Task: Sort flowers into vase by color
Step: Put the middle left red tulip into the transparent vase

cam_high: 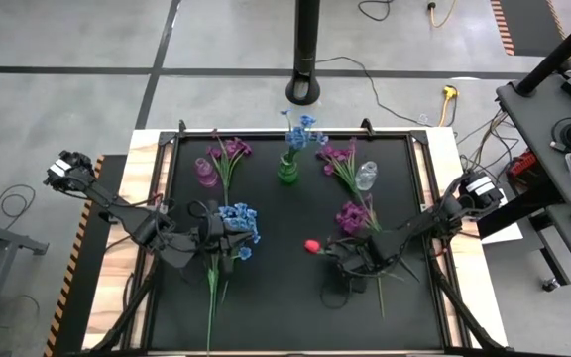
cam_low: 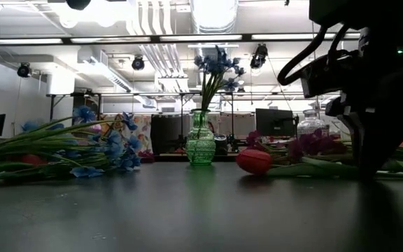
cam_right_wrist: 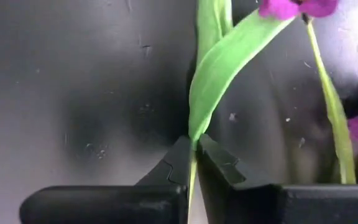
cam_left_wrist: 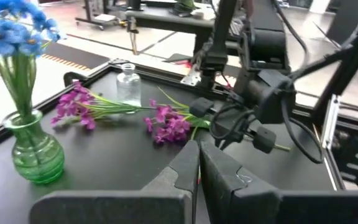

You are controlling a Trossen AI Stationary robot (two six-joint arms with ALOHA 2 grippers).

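Note:
A red bud [cam_high: 312,245] on a green stem lies on the black mat, right of centre. My right gripper [cam_high: 351,262] stands over that stem, pointing down and shut on it. My left gripper [cam_high: 222,234] is shut and hovers above the blue spray [cam_high: 239,219], whose stems run toward the near edge. In the left wrist view nothing shows between its fingers [cam_left_wrist: 197,158]. A green vase [cam_high: 287,170] at the far middle stands upright and holds blue blooms. Purple sprays [cam_high: 353,215] lie on the mat beside my right arm. My right gripper pinches the red bud flower's green stem at the base of a broad leaf [cam_right_wrist: 194,134], between the two fingertips, coming from above and pointing down. The fingers lie across the stem. The bud [cam_low: 254,161] and the stem rest on the mat.
A pink vase [cam_high: 204,172] with a purple spray [cam_high: 229,149] is at the far left. A clear glass vase [cam_high: 366,176] stands at the far right, next to another purple spray [cam_high: 337,155]. The mat between the blue spray and the red bud is bare. A raised frame [cam_high: 422,188] edges the mat.

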